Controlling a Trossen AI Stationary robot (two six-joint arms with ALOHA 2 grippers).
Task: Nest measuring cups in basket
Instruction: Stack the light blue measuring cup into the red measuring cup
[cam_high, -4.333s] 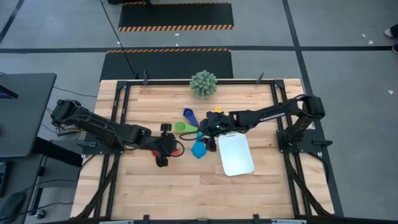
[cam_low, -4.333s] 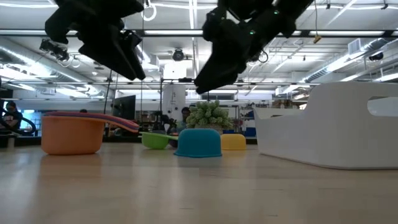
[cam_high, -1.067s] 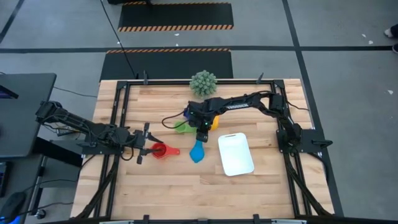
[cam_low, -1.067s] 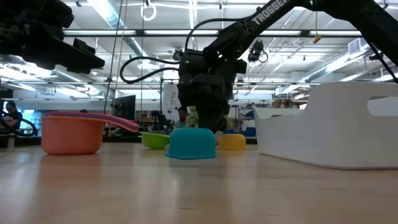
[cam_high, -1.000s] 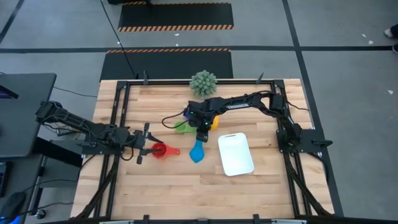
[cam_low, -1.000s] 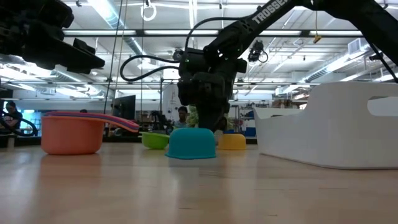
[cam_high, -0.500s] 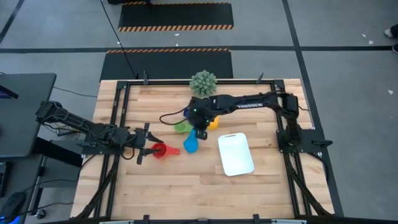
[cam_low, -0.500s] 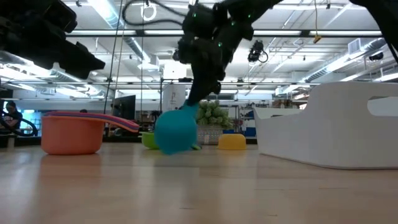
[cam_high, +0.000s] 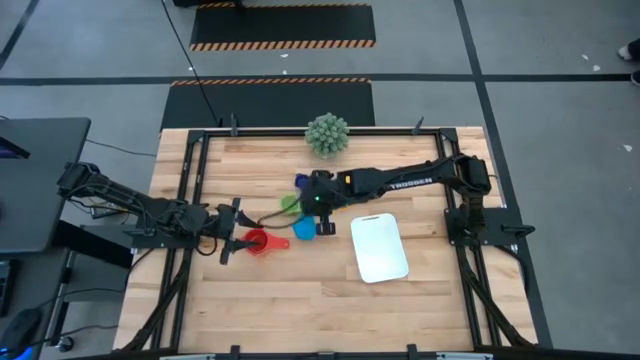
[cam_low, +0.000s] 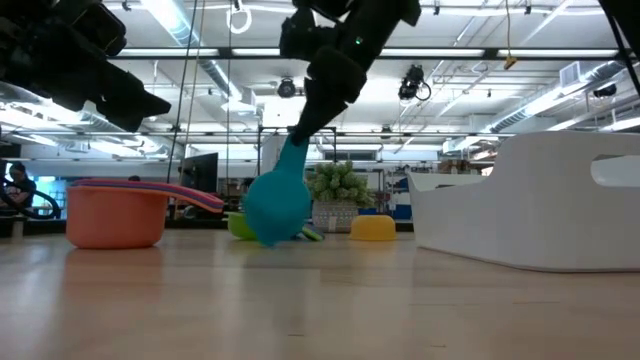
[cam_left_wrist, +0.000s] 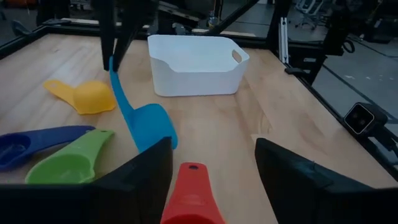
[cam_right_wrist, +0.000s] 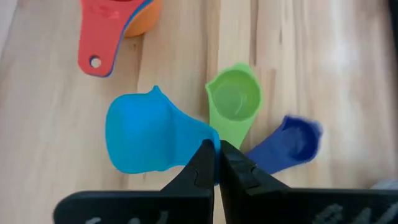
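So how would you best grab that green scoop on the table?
By its handle, coming from above. The green measuring cup lies bowl-up on the table, and its flat handle sticks out sideways, thin enough to pinch. The dark blue cup lies close alongside, so there's little room.

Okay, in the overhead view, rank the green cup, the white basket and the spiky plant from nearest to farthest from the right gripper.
1. Green cup, just beside the right gripper, toward the left arm.
2. White basket, on the opposite side, toward the right arm's base.
3. Spiky plant, at the table's far edge.

overhead straight down, table-level sideways, wrist views close, all share light blue cup (cam_high: 303, 233)
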